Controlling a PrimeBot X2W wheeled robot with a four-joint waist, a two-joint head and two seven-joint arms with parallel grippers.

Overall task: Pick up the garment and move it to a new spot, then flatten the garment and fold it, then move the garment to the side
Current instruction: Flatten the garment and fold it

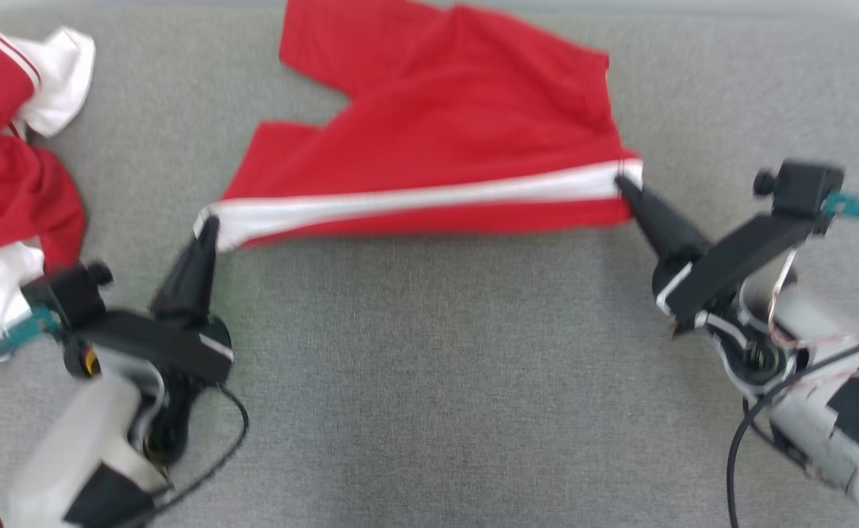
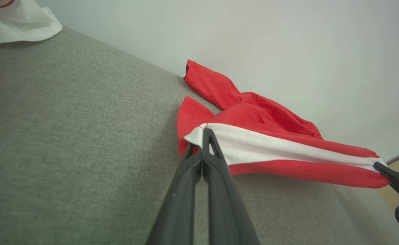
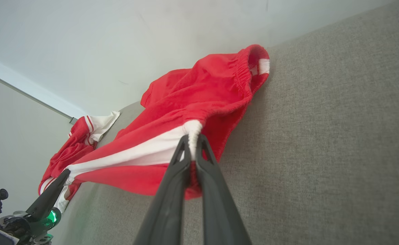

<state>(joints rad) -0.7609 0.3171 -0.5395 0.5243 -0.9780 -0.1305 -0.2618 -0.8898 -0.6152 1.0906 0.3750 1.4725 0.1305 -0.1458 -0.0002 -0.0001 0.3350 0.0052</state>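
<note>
The garment (image 1: pixel 429 139) is a pair of red shorts with a white side stripe, stretched across the grey surface. My left gripper (image 1: pixel 208 221) is shut on the stripe's leg-hem end. My right gripper (image 1: pixel 624 181) is shut on the stripe's waistband end. The near edge hangs taut between the two grippers, lifted slightly, while the rest trails back toward the wall. In the left wrist view the left gripper (image 2: pixel 203 134) pinches the white hem of the garment (image 2: pixel 264 146). The right wrist view shows the right gripper (image 3: pixel 193 137) clamped on the gathered waistband of the garment (image 3: pixel 199 98).
A second red and white garment (image 1: pixel 12 169) lies crumpled at the left edge, beside my left arm. The grey fabric surface (image 1: pixel 437 367) spreads wide in front of the shorts. A pale wall (image 2: pixel 254 41) stands just behind the shorts.
</note>
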